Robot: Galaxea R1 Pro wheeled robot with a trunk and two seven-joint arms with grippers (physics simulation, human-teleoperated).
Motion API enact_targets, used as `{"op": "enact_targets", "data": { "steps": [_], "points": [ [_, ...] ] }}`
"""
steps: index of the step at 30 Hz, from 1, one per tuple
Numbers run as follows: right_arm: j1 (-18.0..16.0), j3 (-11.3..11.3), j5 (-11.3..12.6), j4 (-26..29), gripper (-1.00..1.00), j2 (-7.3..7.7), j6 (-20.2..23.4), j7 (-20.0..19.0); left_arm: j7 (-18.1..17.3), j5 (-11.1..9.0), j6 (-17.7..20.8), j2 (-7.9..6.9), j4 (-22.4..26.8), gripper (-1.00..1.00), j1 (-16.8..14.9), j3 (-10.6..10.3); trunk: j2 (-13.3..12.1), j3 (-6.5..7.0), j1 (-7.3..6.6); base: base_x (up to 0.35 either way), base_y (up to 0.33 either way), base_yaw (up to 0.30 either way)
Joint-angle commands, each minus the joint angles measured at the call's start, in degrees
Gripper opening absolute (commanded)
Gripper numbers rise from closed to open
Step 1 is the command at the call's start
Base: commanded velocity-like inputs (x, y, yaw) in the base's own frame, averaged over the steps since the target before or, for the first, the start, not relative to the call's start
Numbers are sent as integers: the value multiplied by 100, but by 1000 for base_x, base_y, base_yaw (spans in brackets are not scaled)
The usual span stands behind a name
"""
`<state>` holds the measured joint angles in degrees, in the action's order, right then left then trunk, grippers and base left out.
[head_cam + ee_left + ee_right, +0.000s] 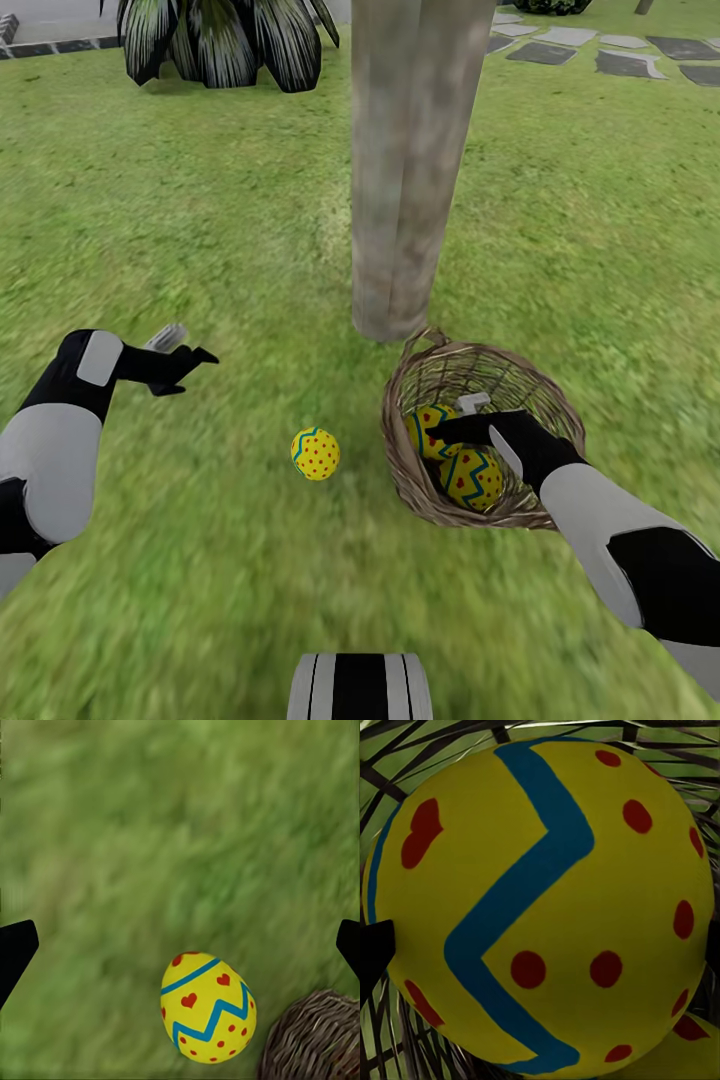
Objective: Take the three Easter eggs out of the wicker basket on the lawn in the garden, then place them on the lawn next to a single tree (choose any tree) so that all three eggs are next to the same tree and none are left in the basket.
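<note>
A pale tree trunk [408,170] rises from the lawn [200,220]. At its foot, touching it, stands the wicker basket [400,470]. One yellow egg [315,453] lies on the grass just left of the basket, also the egg [208,1009] under my open left gripper [180,945], with the basket's edge [315,1039] beside it. Two eggs, one at the left wall [420,420] and one nearer [472,480], sit in the basket. My right gripper [445,430] reaches into it, fingers spread wide around one egg [540,892]. My left gripper [192,372] hovers over grass, left of the loose egg.
A spiky palm-like plant [225,40] grows at the back left beside a grey kerb. Grey stepping stones [600,50] lie at the back right. My base [360,685] shows at the bottom edge. Open grass spreads around the trunk.
</note>
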<state>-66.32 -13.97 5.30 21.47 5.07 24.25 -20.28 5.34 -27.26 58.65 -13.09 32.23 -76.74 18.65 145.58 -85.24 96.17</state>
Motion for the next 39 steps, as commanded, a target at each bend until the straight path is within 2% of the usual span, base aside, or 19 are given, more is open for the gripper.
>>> {"op": "enact_targets", "data": {
  "steps": [1, 11, 17, 21, 30, 39],
  "points": [
    [5, -56, 68, -212, -100, 3, 36, 7, 55, -59, 23, 2, -10, 100, -4, 16, 0, -5, 2, 0, 0, 0],
    [5, -62, 68, -196, -100, 3, 62, 7, 55, -60, 15, 43, -36, 100, -5, 15, 0, -5, 2, 0, 0, 0],
    [5, -62, 68, -194, -100, 3, 71, 7, 56, -55, 15, 44, -42, 100, -1, 15, -8, 128, -14, 0, 0, 0],
    [5, -62, 75, -191, -100, 3, 71, 7, 62, -53, 15, 43, -42, 100, -3, 15, -8, 128, -14, 0, 0, 0],
    [5, -62, 77, -178, -100, 3, 79, 7, 89, -40, 15, 44, -112, 100, -4, 15, -20, 328, -37, -2, 0, 0],
    [5, -62, 77, -168, -100, 3, 75, 7, 98, -36, 6, 27, -254, 100, 0, 15, -32, 527, -60, -213, 0, 0]
  ]
}}
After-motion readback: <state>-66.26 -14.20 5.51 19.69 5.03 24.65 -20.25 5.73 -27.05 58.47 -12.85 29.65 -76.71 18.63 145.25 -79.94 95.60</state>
